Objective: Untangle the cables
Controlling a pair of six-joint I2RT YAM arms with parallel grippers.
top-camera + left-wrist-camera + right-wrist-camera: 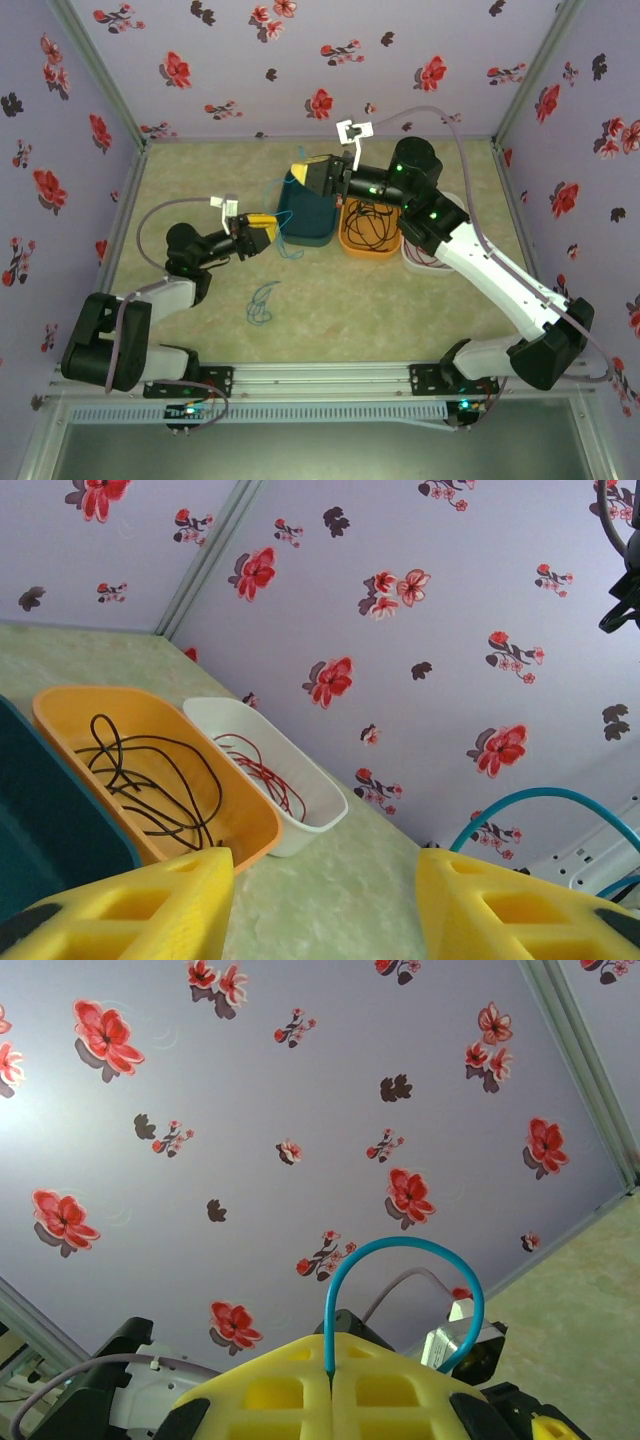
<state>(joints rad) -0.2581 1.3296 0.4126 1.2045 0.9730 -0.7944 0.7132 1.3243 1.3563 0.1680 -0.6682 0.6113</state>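
Observation:
My right gripper [316,176] hovers over the dark teal tray [308,232]. In the right wrist view it [330,1372] is shut on a blue-teal cable [400,1248] that arches up out of the closed fingers. A thin strand of that cable [286,240] hangs down past the left gripper [264,232], and another blue cable lies in a small loop [262,305] on the table. In the left wrist view my left gripper [325,885] stands open with bare table between its yellow fingers [150,905]; the blue-teal cable [545,797] curves beside the right finger. A black cable [150,770] lies in the orange tray [60,708], a red cable [265,770] in the white tray [330,790].
The three trays sit side by side at mid-table: teal, orange [352,246], and white [415,264] partly under the right arm. Flowered walls [300,60] close in the back and sides. Open table lies in front of the trays around the loose loop.

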